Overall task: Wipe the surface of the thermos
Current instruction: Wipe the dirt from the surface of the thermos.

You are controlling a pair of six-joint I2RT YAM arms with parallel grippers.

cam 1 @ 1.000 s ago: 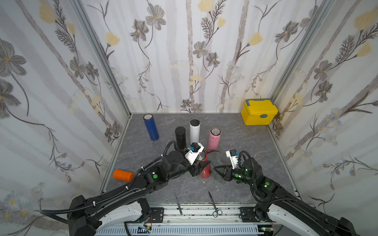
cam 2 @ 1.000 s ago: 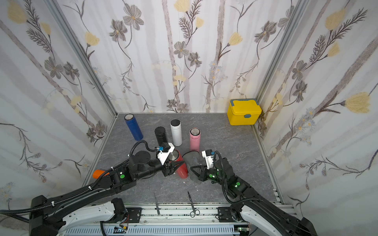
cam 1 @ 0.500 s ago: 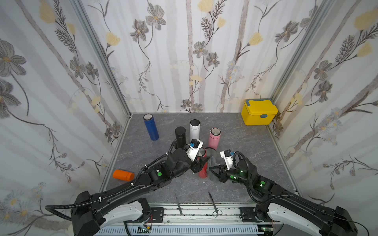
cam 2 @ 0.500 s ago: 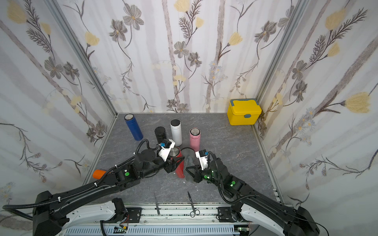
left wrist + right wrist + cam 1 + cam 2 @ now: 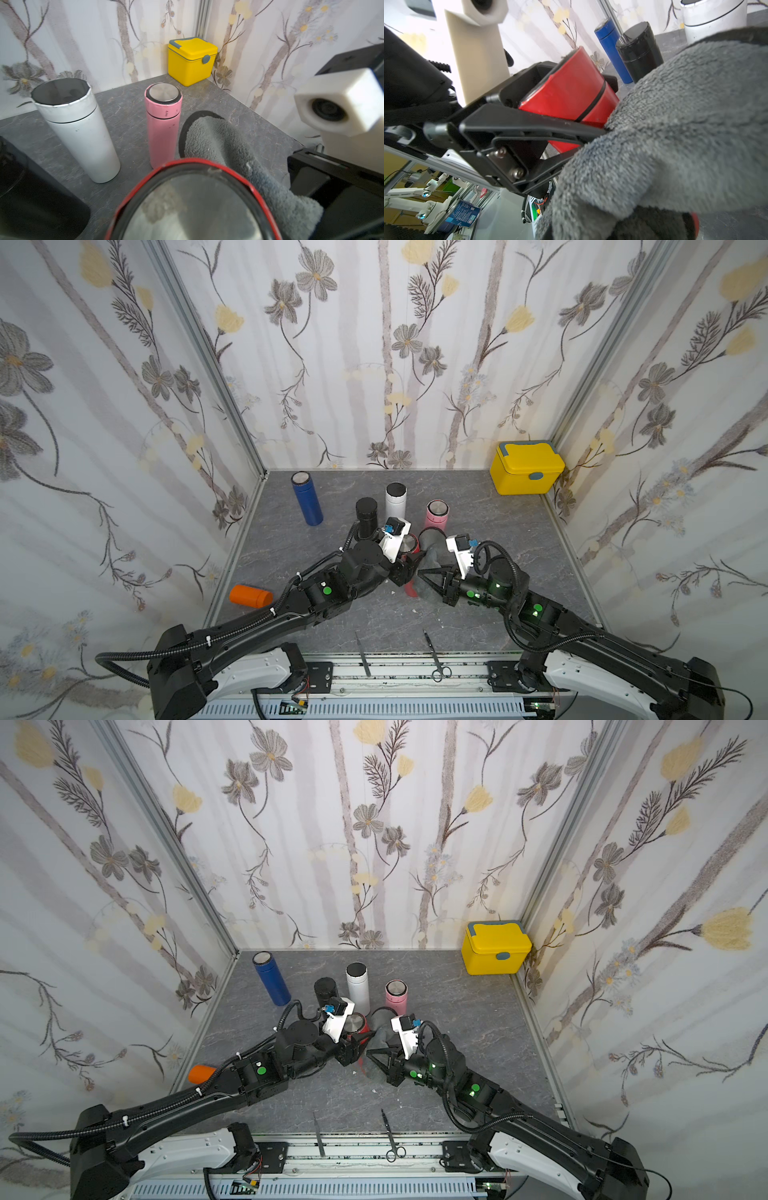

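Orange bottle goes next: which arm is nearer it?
Left. The left arm runs close beside the orange bottle; the right arm is farther off, holding the cloth against the red thermos.

Six thermoses (image 5: 307, 502), one cloth (image 5: 218, 141), one box (image 5: 525, 468), scissors (image 5: 436, 659).

No writing could be read anywhere. The pink thermos (image 5: 163, 124) bore a small dark mark on its cap band, too tiny to make out. A blue printed sheet (image 5: 464, 214) at lower left showed only blurred white lettering.
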